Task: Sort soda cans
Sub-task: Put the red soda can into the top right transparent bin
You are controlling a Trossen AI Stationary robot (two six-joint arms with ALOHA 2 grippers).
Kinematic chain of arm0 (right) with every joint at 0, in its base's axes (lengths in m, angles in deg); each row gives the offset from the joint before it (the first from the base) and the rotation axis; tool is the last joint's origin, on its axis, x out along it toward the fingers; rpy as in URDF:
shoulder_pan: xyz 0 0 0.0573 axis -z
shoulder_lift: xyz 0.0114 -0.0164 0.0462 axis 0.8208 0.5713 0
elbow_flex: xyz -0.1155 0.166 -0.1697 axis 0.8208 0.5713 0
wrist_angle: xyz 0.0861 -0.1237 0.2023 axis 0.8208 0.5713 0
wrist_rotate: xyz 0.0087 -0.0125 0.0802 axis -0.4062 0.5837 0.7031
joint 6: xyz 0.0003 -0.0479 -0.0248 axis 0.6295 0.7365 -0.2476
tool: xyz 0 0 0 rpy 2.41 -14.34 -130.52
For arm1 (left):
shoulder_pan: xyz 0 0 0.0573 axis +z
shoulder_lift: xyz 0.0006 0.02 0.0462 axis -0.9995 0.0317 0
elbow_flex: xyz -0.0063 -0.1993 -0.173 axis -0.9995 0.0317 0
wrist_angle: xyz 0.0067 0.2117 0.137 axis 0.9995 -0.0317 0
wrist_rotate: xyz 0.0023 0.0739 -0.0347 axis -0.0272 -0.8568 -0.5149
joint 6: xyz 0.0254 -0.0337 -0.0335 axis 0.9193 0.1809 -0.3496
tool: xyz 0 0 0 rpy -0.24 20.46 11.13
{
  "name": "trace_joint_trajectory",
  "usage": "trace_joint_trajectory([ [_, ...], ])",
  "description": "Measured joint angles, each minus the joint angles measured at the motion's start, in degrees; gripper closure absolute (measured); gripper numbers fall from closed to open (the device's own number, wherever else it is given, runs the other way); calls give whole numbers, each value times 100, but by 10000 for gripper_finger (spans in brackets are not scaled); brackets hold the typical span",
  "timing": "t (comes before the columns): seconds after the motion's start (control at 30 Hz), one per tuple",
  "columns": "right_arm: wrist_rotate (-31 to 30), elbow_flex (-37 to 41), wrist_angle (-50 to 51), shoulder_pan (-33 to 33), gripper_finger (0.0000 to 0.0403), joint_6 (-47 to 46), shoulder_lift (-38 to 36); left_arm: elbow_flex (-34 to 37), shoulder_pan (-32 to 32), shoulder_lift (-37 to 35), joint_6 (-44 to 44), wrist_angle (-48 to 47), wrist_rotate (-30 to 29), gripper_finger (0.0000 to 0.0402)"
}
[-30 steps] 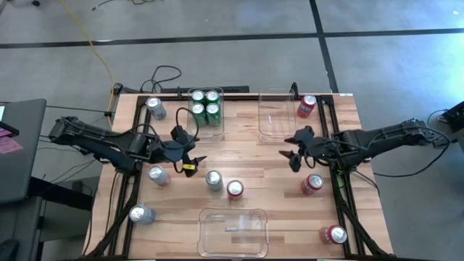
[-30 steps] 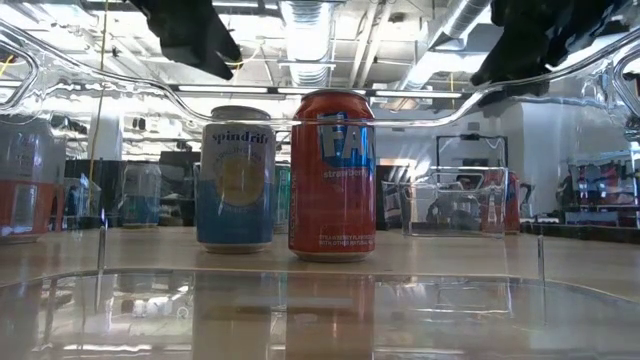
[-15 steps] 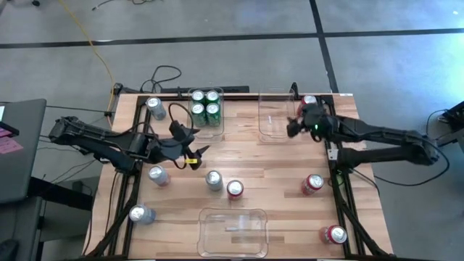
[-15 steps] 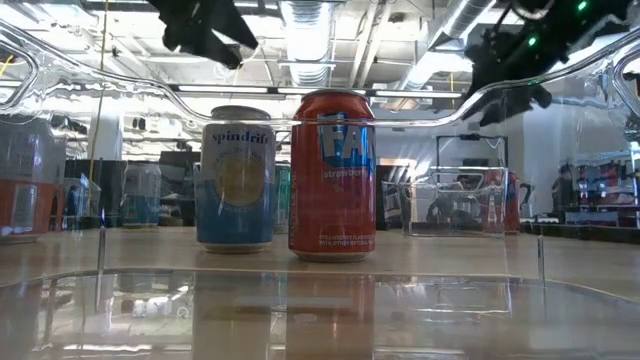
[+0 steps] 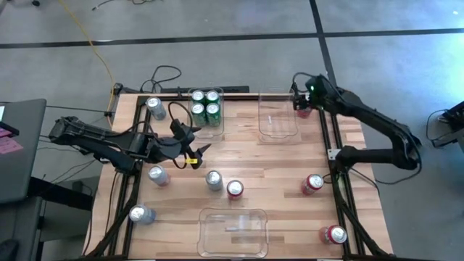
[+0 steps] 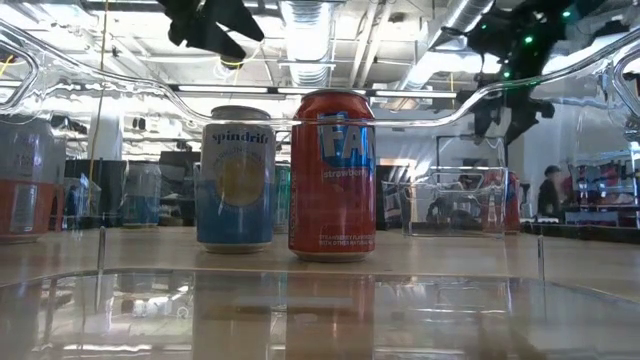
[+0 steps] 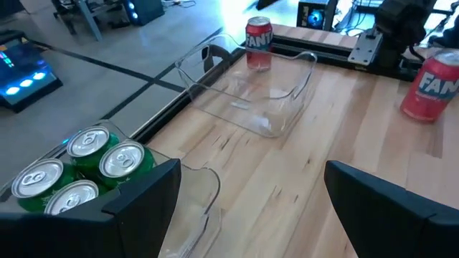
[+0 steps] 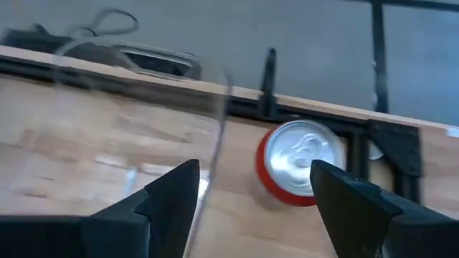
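Wooden slats of the work table [image 5: 275, 167] carry three clear rectangular plastic bins: the far-left bin [image 5: 217, 125] holds four green soda cans with silver tops [image 5: 205, 104], while the far-right bin [image 5: 278, 123] and the near bin [image 5: 232, 230] at the front edge hold nothing. Four silver cans stand loose on the table's left half, at the far corner [image 5: 155, 107], beside the left rail [image 5: 158, 175], near the front-left edge [image 5: 141, 214] and at centre [image 5: 213, 180]. One red can [image 5: 235, 189] stands just beside that centre can, two more sit along the right rail [image 5: 312, 183] [image 5: 334, 234], and a fourth [image 8: 297, 163] at the far-right corner is largely hidden under the right gripper [image 8: 254, 215], whose fingers stand apart above it, holding nothing. The left gripper [image 5: 194, 154] hovers left of centre, fingers likewise spread and empty. Seen from table height, the near bin's wall blurs everything beyond two cans.
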Motion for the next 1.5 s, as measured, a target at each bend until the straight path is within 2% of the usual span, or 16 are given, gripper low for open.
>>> trace_joint_trajectory([
  [0.23,24,-729,615,436,117,592,701,0,0,0,-6,-280,-19,63],
  [0.33,112,-831,691,581,117,802,946,0,0,0,-29,-341,-20,63],
  [0.47,596,-837,717,890,117,1058,1254,0,0,0,-92,-381,-22,63],
  [0.6,612,-844,701,917,117,1123,1423,0,0,0,-117,-383,-20,63],
  [1.23,751,-844,660,998,117,746,1475,-2,0,0,-216,-494,-20,63],
  [1.5,750,-844,614,827,117,630,1388,-2,0,0,-235,-593,-17,63],
])
